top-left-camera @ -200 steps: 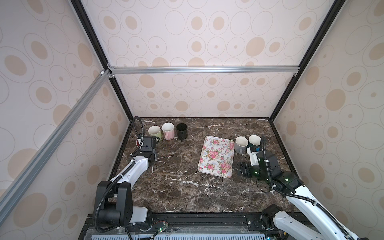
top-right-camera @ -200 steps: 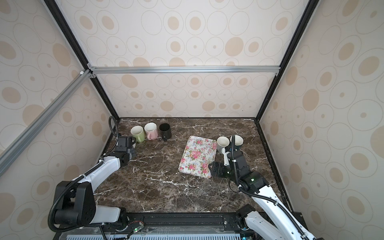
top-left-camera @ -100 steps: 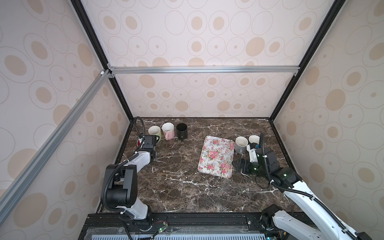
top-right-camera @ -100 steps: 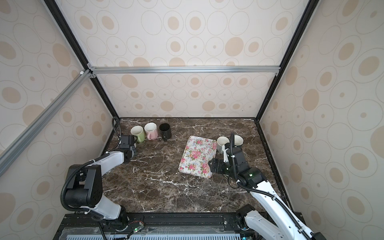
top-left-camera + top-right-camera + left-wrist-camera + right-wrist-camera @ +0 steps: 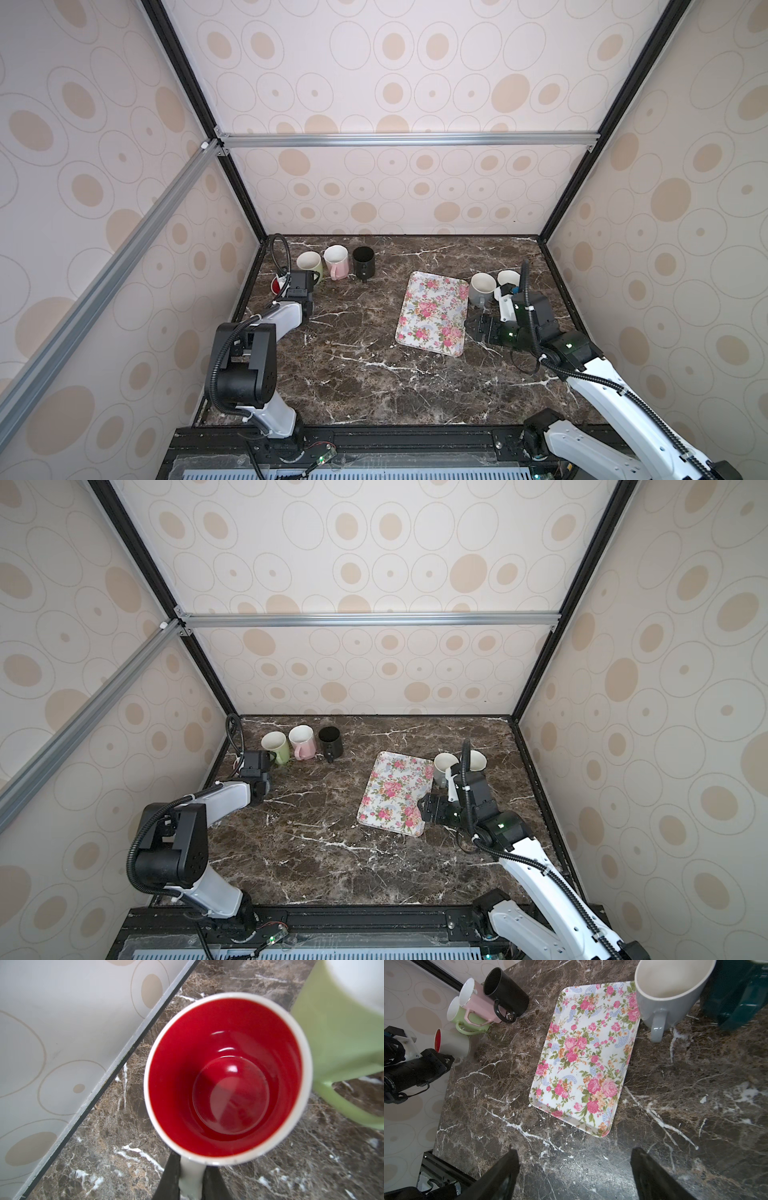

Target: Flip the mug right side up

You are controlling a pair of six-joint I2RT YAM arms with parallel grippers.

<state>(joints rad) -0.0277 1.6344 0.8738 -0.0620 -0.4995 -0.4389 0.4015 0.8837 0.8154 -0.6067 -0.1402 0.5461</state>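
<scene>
Red-lined mug (image 5: 228, 1076): red inside, white rim and handle.
Green mug (image 5: 467, 1016): pale green, white inside.
Pink mug (image 5: 481, 1004): pale pink, white inside.
Black mug (image 5: 508, 995): black throughout.
Grey mug (image 5: 654, 1014): light grey, cream inside.
Teal mug (image 5: 733, 991): dark teal.
Tray (image 5: 583, 1059): white; pink roses, green leaves, blue paisley.
Table (image 5: 685, 1084): dark brown marble, white veins.
Walls (image 5: 415, 83): cream, beige ovals, thin rings.

Oval-print walls (image 5: 415, 62), metal rail (image 5: 407, 139), tabletop (image 5: 374, 374) — dark marble

On the worktop (image 5: 365, 386) a tray (image 5: 432, 318) lies right of centre, the tray-side mug (image 5: 482, 287) just right of its far corner and the rightmost mug (image 5: 508, 277) beside that. A row of three mugs (image 5: 336, 262) stands back left, a fourth mug (image 5: 276, 285) before its left end.
</scene>
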